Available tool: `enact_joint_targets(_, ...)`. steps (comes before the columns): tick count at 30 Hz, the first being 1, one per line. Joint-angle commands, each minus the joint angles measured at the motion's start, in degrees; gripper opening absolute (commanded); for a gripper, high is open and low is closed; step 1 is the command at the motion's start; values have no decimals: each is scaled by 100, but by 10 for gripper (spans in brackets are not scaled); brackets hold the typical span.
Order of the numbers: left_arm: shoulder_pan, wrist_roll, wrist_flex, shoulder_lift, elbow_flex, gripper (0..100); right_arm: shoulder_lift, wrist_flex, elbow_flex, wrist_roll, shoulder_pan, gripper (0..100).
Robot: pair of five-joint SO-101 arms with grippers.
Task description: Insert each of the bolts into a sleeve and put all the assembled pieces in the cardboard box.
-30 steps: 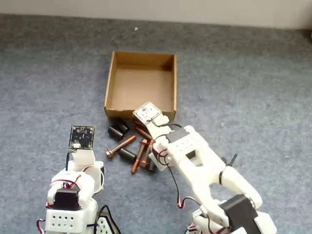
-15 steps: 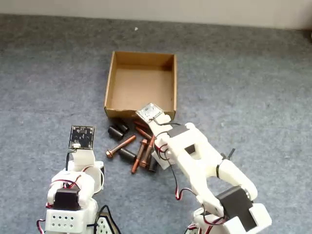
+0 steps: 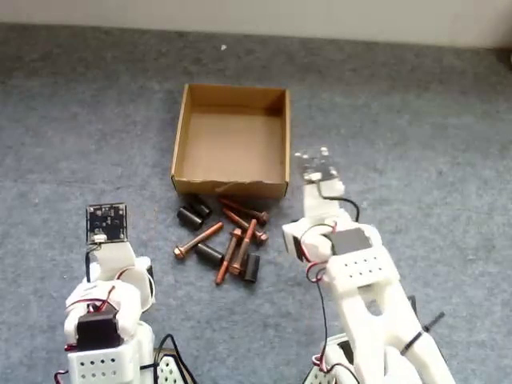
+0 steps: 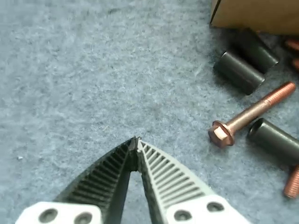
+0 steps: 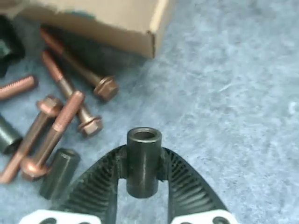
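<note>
Right wrist view — right end effector [image 5: 143,155] pinching sleeve [image 5: 142,164], left end effector [image 4: 136,143] closed, bolts [image 5: 67,90] edge-cropped

White plastic arms [image 3: 368,276] (red and black cables [image 3: 318,268]), black motors.

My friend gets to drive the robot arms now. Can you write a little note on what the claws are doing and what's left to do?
Left gripper: shut, empty, over the carpet beside the pile.
Right gripper: shut on a black sleeve, right of the pile near the box's front corner.
Bolts and loose sleeves lie mixed on the carpet just in front of the cardboard box.
Done: one sleeve picked up. No bolt is in a sleeve; the box is empty.
Left: sleeve every bolt, then box all the pieces.
</note>
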Motion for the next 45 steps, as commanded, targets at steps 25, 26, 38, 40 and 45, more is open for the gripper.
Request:
enact_joint_targets(25, 1859, -2453, 149, 4681, -4444, 8, -374, -1226, 136, -738, 1824, 6)
enact_joint_targets(26, 2018, -2330, 123, 5042, -4541, 9, -374, -1226, 136, -738, 1868, 6)
enact_joint_targets(38, 3547, -352, -598, 7952, -5077, 203, -365, -1262, 145, -730, 1947, 6)
enact_joint_targets(40, 3609, -88, -949, 8277, -5068, 203, -365, -1262, 145, -712, 1938, 6)
enact_joint_targets(45, 3574, 97, -1459, 8936, -5077, 203, -365, -1262, 145, -703, 1938, 6)
